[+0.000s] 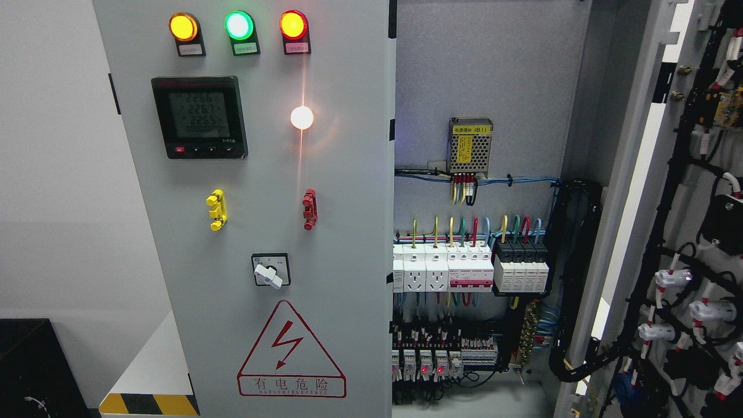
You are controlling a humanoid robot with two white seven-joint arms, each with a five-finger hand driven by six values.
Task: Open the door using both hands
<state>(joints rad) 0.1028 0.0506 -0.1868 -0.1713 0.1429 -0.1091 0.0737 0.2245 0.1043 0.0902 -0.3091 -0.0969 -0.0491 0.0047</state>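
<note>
The grey cabinet's left door (pixel 325 174) stands closed and fills the middle of the head view. It carries four lit lamps (pixel 239 26), a digital meter (pixel 199 117), a yellow handle (pixel 216 209), a red handle (pixel 310 209), a rotary switch (pixel 269 271) and a red electric-danger triangle (pixel 290 351). The right door (pixel 691 244) is swung wide open at the picture's right, its inner face covered in black cable looms. Between them the cabinet interior (pixel 482 87) shows. Neither of my hands or arms is in view.
Inside are a small power supply (pixel 470 146), rows of breakers and sockets (pixel 464 270) and coloured wiring. A black box (pixel 35 366) sits at the lower left. A yellow-and-black striped base (pixel 148 404) lies below the closed door. A plain white wall is at left.
</note>
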